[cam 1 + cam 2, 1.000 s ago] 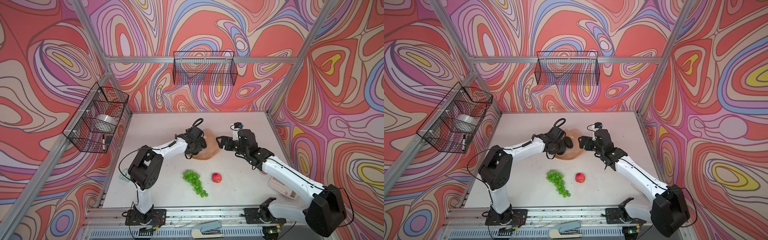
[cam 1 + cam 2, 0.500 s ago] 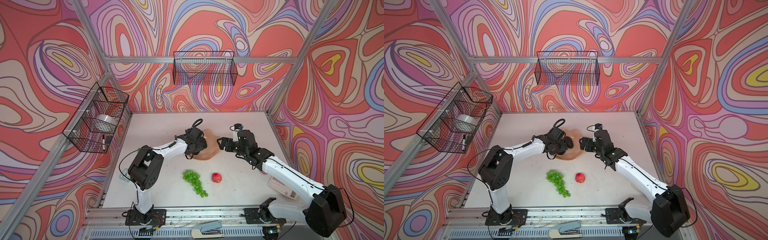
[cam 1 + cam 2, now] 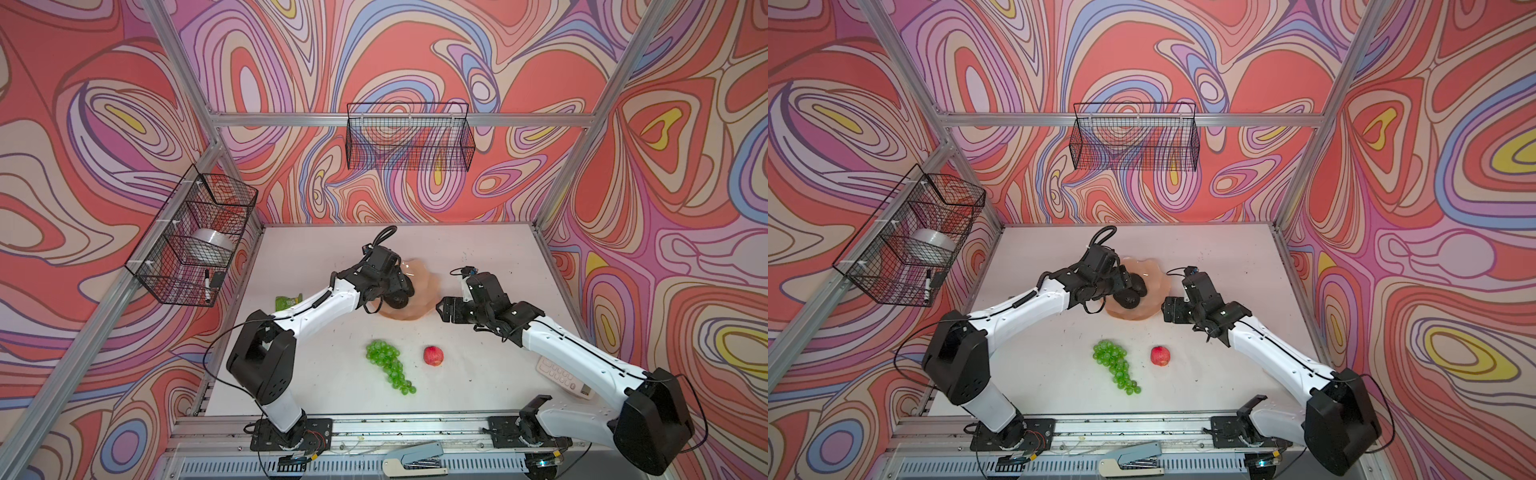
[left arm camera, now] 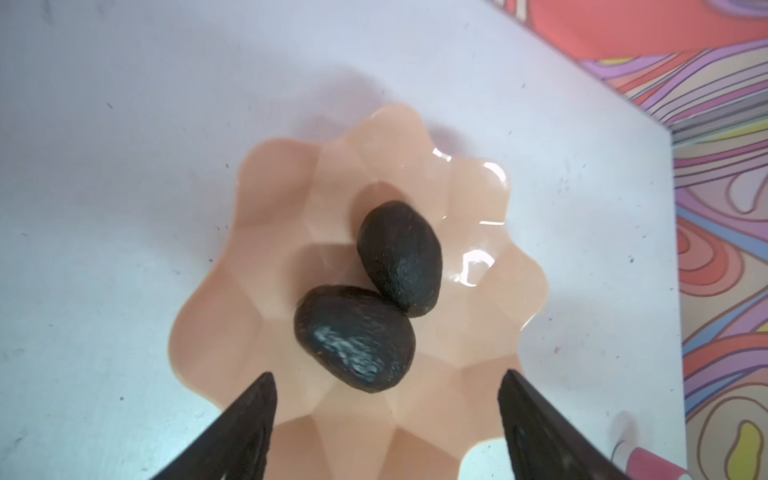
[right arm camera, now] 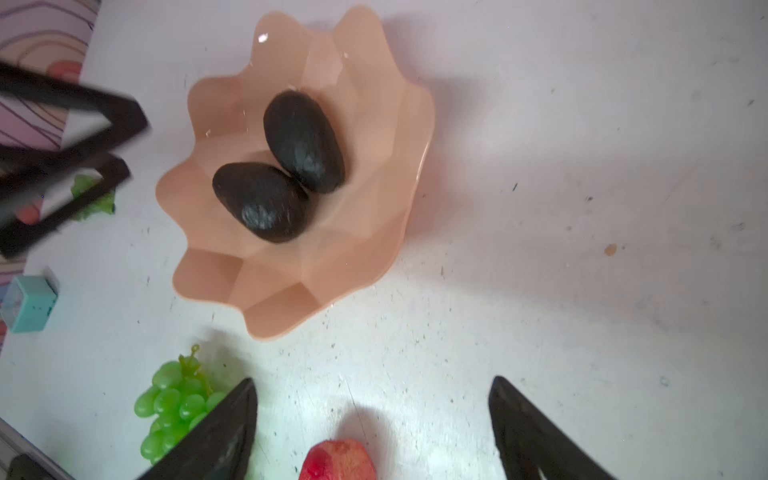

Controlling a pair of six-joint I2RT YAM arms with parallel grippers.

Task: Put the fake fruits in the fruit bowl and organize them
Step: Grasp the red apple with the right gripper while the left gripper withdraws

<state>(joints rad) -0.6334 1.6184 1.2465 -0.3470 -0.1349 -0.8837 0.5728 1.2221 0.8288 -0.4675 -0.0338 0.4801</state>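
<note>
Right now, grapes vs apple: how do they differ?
Colour: the grapes are translucent green; the apple is red.
Shape: the grapes form a long, tapering bunch; the apple is one small round fruit.
Extent: the grapes cover more of the table than the apple.
Shared: both lie on the table outside the fruit bowl, apart from each other, neither held.

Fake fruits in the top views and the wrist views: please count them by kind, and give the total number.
Avocados: 2, both in the fruit bowl
Apple: 1, on the table
Grape bunch: 1, on the table
Total: 4
</note>
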